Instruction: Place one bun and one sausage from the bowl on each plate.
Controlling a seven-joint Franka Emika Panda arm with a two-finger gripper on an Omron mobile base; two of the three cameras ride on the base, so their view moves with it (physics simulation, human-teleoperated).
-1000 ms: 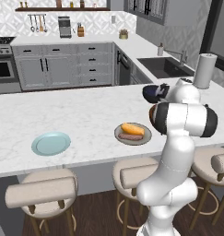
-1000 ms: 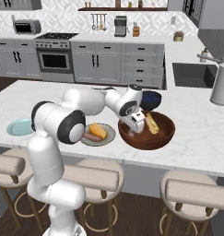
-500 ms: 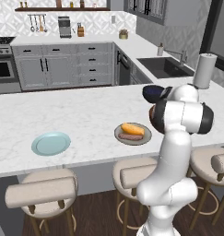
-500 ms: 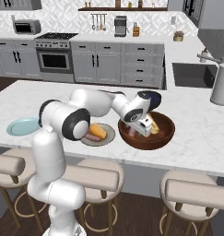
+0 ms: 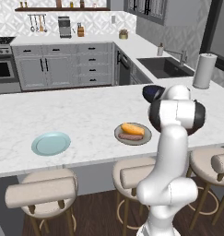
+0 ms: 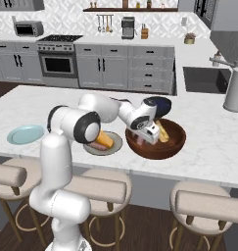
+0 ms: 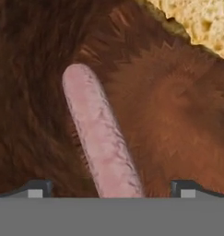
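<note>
- Sausage lies on the brown floor of the bowl, running from the upper left of the hand view down to its bottom centre, between the two finger tips.
- Bun sits at the upper right of the hand view.
- Gripper reaches into the bowl at the centre of the right base view; its jaws stand wide apart, holding nothing.
- Grey plate carries a bun and a sausage already.
- Light blue plate lies at the left.
</note>
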